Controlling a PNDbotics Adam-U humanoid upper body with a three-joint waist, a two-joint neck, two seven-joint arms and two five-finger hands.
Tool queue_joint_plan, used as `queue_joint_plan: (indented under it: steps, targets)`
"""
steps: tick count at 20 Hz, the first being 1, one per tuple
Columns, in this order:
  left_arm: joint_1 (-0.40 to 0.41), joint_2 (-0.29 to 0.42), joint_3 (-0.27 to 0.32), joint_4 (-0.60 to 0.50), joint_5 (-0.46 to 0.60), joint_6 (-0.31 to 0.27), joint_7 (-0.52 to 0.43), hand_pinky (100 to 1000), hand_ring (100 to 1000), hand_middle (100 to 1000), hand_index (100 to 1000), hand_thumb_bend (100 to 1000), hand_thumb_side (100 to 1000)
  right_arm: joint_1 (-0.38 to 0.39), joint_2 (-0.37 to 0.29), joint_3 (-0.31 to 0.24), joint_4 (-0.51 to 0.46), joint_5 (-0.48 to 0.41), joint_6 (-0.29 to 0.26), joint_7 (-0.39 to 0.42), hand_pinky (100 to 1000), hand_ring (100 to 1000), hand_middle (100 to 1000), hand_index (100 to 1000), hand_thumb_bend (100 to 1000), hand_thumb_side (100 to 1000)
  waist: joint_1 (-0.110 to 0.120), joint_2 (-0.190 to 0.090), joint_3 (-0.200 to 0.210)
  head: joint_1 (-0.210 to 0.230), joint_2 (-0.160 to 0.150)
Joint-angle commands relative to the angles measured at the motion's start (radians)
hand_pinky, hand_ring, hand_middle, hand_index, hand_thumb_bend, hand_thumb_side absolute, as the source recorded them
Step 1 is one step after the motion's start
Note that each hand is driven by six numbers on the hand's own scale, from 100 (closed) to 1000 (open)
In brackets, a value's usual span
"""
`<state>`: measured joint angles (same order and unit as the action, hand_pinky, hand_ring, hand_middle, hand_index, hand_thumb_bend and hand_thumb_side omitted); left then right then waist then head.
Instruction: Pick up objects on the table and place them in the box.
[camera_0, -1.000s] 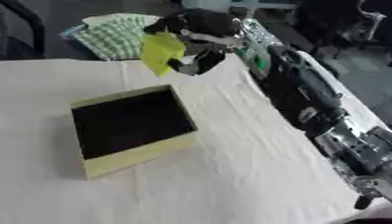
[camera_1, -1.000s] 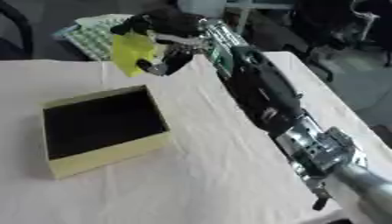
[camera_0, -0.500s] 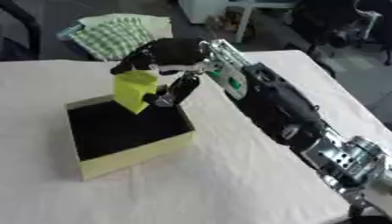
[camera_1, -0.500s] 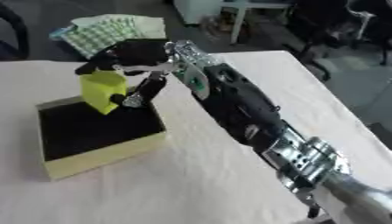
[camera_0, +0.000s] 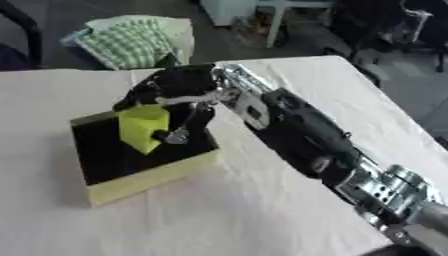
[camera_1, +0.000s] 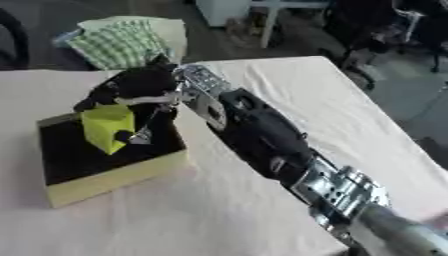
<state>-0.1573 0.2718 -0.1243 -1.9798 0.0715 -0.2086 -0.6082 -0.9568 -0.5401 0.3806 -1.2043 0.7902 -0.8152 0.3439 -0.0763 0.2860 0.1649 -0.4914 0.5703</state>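
Observation:
My right arm reaches in from the lower right across the table. Its black right hand (camera_0: 179, 89) hangs over the open box (camera_0: 149, 176), fingers curled round a yellow-green block (camera_0: 143, 127). The block is tilted and sits just above the box's dark inside, near its middle. The box is pale yellow outside and black inside, standing left of centre on the white tablecloth. My left hand shows in no view.
A green-and-white checked cloth (camera_0: 133, 41) lies on something beyond the table's far edge. Dark chairs (camera_0: 394, 20) stand at the upper right. The table's right edge (camera_0: 385, 95) runs diagonally past my arm.
My right hand has carried the yellow-green block from the far side of the table leftward and down, from above the box's far corner to over its inside. The view has also shifted.

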Motion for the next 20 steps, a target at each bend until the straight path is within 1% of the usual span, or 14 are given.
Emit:
queue_joint_plan:
  steps: [1,5,6,9,10,11,13,14,15,17,19,20]
  targets:
    - [-0.003,0.008,0.005,-0.020,-0.002,-0.001,-0.004,699,530,508,778,104,931,-0.008,-0.013,-0.008,-0.023,0.042,-0.092,0.092,758,811,775,1000,100,361,0.008,-0.014,-0.001,-0.003,-0.004]
    - [-0.002,0.007,0.005,-0.020,-0.003,-0.003,-0.005,698,530,508,778,104,932,0.001,-0.011,-0.005,-0.022,0.090,-0.092,0.061,775,832,881,1000,100,360,0.011,-0.013,-0.002,-0.004,-0.003]
    - [-0.002,0.007,0.005,-0.020,-0.004,-0.003,-0.005,698,530,508,778,104,932,0.003,-0.011,-0.004,-0.023,0.099,-0.092,0.053,778,836,901,1000,100,386,0.012,-0.013,-0.003,-0.004,-0.003]
    - [-0.002,0.006,0.005,-0.020,-0.004,-0.004,-0.005,698,530,508,778,105,933,0.007,-0.013,-0.003,-0.025,0.119,-0.092,0.028,792,855,976,1000,100,524,0.013,-0.011,-0.007,-0.004,-0.002]
    - [-0.001,0.006,0.006,-0.020,-0.005,-0.003,-0.005,698,530,508,778,105,933,0.009,-0.015,-0.003,-0.027,0.123,-0.092,0.018,793,856,981,1000,100,534,0.013,-0.011,-0.008,-0.004,-0.002]
    - [-0.001,0.006,0.006,-0.020,-0.005,-0.003,-0.005,698,530,508,778,105,933,0.010,-0.017,-0.005,-0.027,0.127,-0.092,0.010,797,861,1000,1000,100,562,0.014,-0.012,-0.010,-0.004,-0.002]
    - [0.000,0.007,0.006,-0.020,-0.005,-0.003,-0.005,698,530,508,778,105,932,0.013,-0.025,-0.010,-0.030,0.130,-0.092,-0.009,798,863,1000,1000,100,589,0.014,-0.014,-0.014,-0.003,0.000]
    - [0.001,0.007,0.006,-0.020,-0.005,-0.003,-0.004,698,530,508,778,105,932,0.014,-0.030,-0.014,-0.032,0.129,-0.092,-0.018,798,863,1000,1000,100,583,0.014,-0.015,-0.016,-0.002,0.001]
    - [0.001,0.007,0.007,-0.020,-0.004,-0.002,-0.004,697,529,508,778,105,932,0.015,-0.035,-0.017,-0.035,0.126,-0.092,-0.026,797,862,1000,1000,100,548,0.015,-0.016,-0.018,-0.002,0.000]
    - [0.003,0.007,0.007,-0.020,-0.003,-0.001,-0.003,697,529,508,778,106,933,0.017,-0.047,-0.028,-0.045,0.114,-0.092,-0.042,796,861,1000,1000,100,508,0.015,-0.017,-0.023,0.001,0.002]
    - [0.006,0.007,0.009,-0.020,-0.003,0.001,0.000,696,529,507,777,107,932,0.018,-0.068,-0.047,-0.066,0.096,-0.092,-0.060,794,859,998,1000,100,392,0.016,-0.020,-0.032,0.006,0.004]
    - [0.008,0.007,0.010,-0.020,-0.002,0.002,0.001,696,529,507,777,108,933,0.020,-0.080,-0.059,-0.083,0.086,-0.092,-0.072,793,858,995,1000,100,348,0.017,-0.021,-0.038,0.010,0.004]
